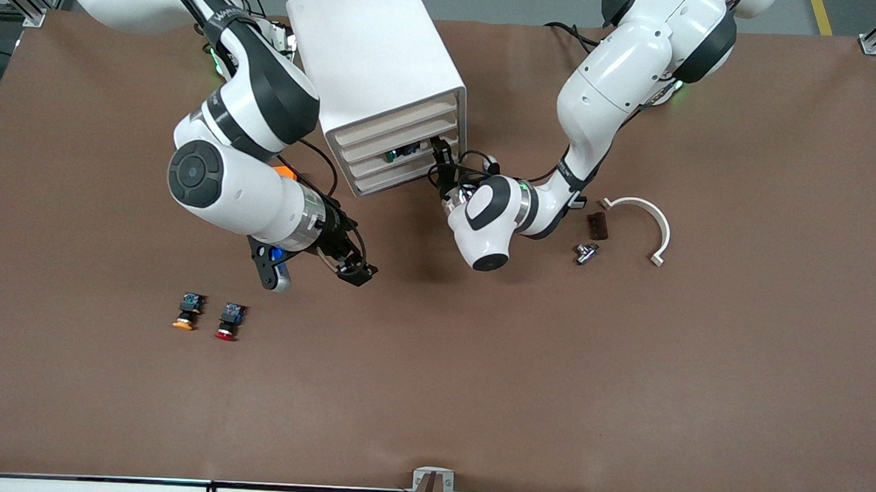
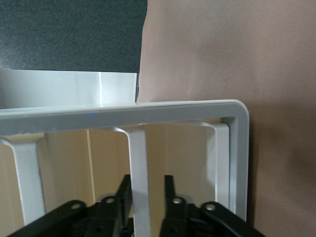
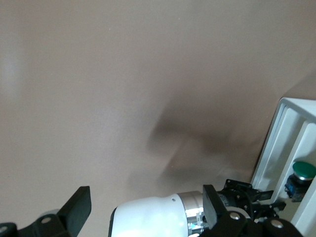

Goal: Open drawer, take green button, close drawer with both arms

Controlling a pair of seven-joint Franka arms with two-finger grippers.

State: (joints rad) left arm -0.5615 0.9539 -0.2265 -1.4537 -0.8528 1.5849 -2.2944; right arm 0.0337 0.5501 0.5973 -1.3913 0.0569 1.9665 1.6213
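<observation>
Grip comes first. My left hand is at the front of the cabinet, toward the left arm's end of its face. It is set narrow, with one finger on each side of the front lip of the drawer. One finger looks to be against the lip, while a thin slit shows beside the other, so I judge the hold is not yet firm. I would press both pads flat on the lip before any pull. I would also seat them deeper, because a hold at the tips could slip off the smooth white edge.

The pull should run straight along the drawer's own line, toward the front camera and slightly angled as the cabinet is. It should be slow, so the light cabinet does not slide on the worktop. Holding this near one end of the lip may skew the tray in its guides, so I would watch for binding.

The button lies inside that drawer, green cap showing, just beside my left hand.

My right hand hangs over bare worktop nearer the right arm's end, spread wide and holding nothing. It is moving. It should come in from above once the tray is out far enough.
</observation>
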